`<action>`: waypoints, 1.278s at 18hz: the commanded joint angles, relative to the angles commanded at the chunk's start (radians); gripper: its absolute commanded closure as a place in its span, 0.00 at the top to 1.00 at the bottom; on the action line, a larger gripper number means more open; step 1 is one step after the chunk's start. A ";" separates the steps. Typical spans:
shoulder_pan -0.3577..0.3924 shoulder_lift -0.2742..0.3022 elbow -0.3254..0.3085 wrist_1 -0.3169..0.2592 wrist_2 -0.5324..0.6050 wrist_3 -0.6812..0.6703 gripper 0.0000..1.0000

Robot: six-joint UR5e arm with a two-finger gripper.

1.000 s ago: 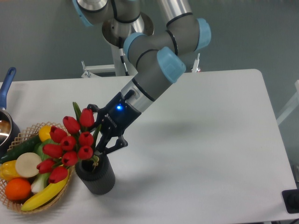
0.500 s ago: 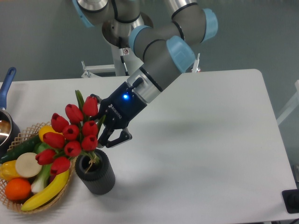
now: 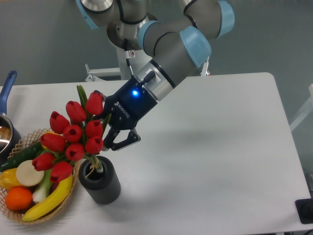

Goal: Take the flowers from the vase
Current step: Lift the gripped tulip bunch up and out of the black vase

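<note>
Above ribbed black vase [image 3: 101, 181]: red tulip bunch [image 3: 73, 138], stem ends only just inside mouth, leaning left over wicker basket [image 3: 19, 211]. Gripper [image 3: 108, 131] pinching bunch from right; one fingertip visible beside stems. Right of vase: open white table [image 3: 215, 147]. Left of vase: basket touching, blue-handled pot [image 3: 7, 125] cut off.
</note>
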 joint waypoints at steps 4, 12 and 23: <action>0.038 0.014 0.026 0.000 -0.067 -0.073 0.51; 0.112 0.028 0.040 -0.002 -0.150 -0.107 0.51; 0.192 0.034 0.058 -0.002 -0.150 -0.107 0.51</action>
